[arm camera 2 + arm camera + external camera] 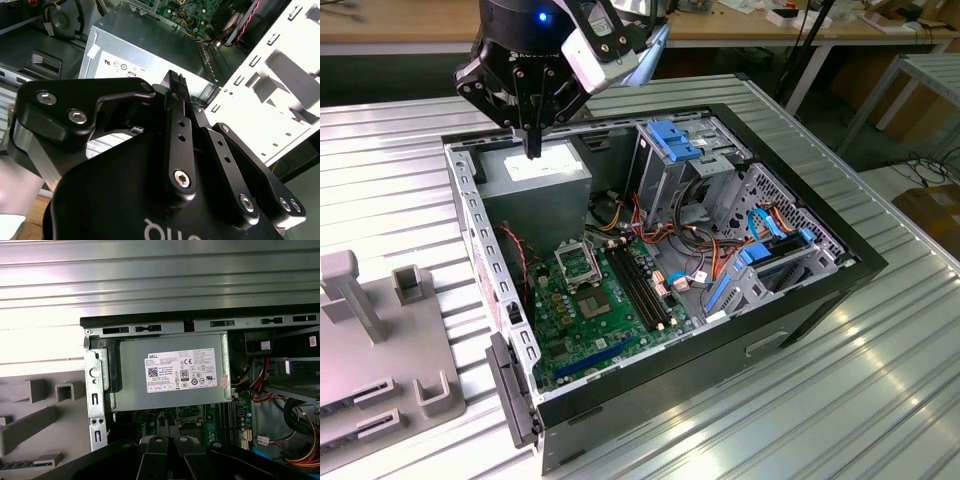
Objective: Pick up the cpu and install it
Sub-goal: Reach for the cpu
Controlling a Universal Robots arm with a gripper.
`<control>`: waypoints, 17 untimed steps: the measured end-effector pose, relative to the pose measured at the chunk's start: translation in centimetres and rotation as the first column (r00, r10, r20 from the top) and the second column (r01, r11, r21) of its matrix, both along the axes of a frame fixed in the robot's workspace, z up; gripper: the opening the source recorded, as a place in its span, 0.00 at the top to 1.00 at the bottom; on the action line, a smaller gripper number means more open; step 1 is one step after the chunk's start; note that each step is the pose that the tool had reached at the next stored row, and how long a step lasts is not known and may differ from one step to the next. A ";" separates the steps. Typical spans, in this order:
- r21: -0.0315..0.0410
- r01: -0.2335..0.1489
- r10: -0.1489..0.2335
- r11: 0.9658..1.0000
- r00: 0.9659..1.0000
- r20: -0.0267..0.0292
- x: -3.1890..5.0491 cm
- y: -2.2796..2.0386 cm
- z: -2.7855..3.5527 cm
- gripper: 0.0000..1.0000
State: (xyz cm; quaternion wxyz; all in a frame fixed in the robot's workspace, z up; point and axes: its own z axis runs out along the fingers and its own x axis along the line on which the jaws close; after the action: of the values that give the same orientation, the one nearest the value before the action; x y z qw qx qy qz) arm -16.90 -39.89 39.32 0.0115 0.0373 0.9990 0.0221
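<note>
gripper (532,148) positioned over the power supply (548,172) of the open computer case (865,268) | fingers (176,87) seen pressed together into 1 narrow tip | cpu: place cannot be told | socket frame (576,262) on motherboard (582,335) located well apart from gripper

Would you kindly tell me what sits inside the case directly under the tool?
Under the tool sits the grey power supply; whatever lies beneath it is covered.
</note>
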 end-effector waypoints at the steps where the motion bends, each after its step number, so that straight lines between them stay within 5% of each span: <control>1: 0.000 0.000 0.000 1.000 1.000 0.000 0.03 0.00 0.00 0.89; 17: 0.000 0.000 0.000 1.000 1.000 0.000 0.02 0.00 0.01 0.89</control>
State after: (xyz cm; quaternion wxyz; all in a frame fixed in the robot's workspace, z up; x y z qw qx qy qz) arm -16.88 -39.89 39.33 0.0115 0.0374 0.9990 0.0220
